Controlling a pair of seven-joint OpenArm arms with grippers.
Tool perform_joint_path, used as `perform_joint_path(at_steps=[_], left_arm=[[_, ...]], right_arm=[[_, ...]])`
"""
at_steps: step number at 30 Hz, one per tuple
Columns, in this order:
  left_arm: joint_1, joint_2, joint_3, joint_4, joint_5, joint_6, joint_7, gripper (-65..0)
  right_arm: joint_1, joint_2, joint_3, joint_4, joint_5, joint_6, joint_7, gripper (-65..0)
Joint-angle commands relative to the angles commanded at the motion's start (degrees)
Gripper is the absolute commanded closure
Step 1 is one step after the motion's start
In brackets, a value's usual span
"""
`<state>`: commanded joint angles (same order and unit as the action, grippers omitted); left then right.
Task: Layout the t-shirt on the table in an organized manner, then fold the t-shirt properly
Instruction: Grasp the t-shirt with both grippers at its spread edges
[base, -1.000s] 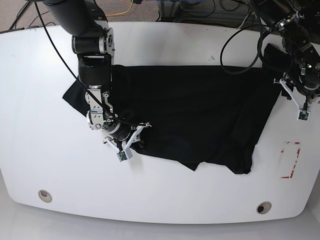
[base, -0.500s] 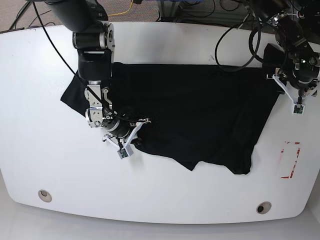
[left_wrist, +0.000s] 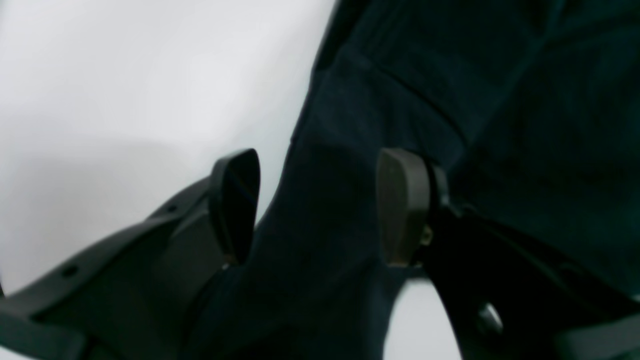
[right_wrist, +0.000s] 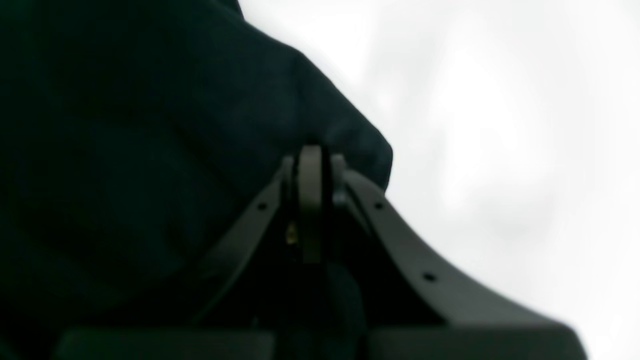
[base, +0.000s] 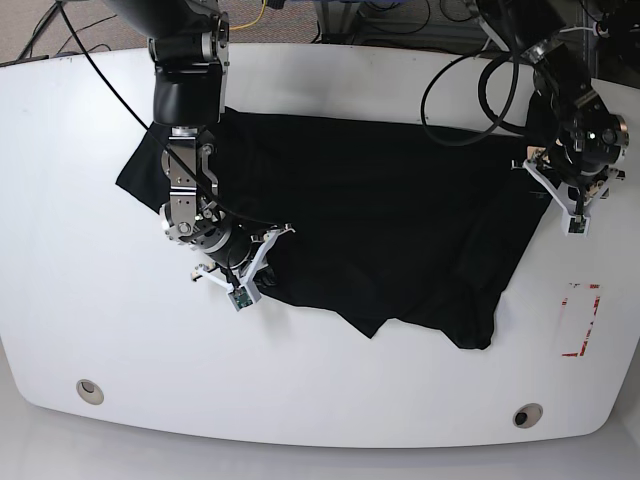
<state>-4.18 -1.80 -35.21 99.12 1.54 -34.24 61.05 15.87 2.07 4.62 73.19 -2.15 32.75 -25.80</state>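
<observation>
White table, t-shirt shifted farther back; right pincer clamping hem, left pincer released.

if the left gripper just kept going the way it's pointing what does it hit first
Most likely the t-shirt. In the left wrist view the left gripper has its jaws open, with the black fabric's edge lying in the gap between them and the white table beside it. Depth is unclear, so the cloth may already be touching.

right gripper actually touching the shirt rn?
Touching. The right wrist view shows the right gripper with its fingers pressed shut on a fold of the t-shirt, with fabric bunched around the tips.
</observation>
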Motion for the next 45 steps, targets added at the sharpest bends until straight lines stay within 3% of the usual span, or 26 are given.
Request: perform_joint_path(at_steps=[8, 21, 29, 36, 41, 45], left_arm=[[-6.15, -0.09, 0.0, -6.24, -0.09, 0.0, -0.09, -35.0], [-8.7, -0.26, 3.87, -11.52, -0.26, 0.0, -0.26, -35.0], [-7.65, 0.09, 7.38, -14.95, -0.35, 0.0, -5.98, -35.0], [-7.65, 0.09, 8.09, -18.29, -0.44, -0.26, -7.03, -34.2], [-7.56, 0.09, 8.97, -18.55, -0.44, -0.26, -7.21, -21.8], [-7.56, 0.0, 8.97, -18.64, -0.09, -0.26, -7.21, -4.2]], right_arm=[[-5.1, 0.0, 0.0, 8.35, 0.09, 0.0, -3.25, 0.0], [-15.74, 0.0, 0.0, 21.19, 0.09, -0.09, -5.71, 0.0], [-19.43, 0.0, 0.0, 23.56, 0.0, -0.09, -5.71, 0.0], [-19.87, 0.26, 0.18, 23.65, 0.0, -0.09, -5.71, 0.0], [-19.87, 0.26, 0.35, 23.65, 0.0, -0.09, -5.71, 0.0], [-19.6, 0.26, 0.35, 23.65, 0.0, -0.09, -5.71, 0.0]])
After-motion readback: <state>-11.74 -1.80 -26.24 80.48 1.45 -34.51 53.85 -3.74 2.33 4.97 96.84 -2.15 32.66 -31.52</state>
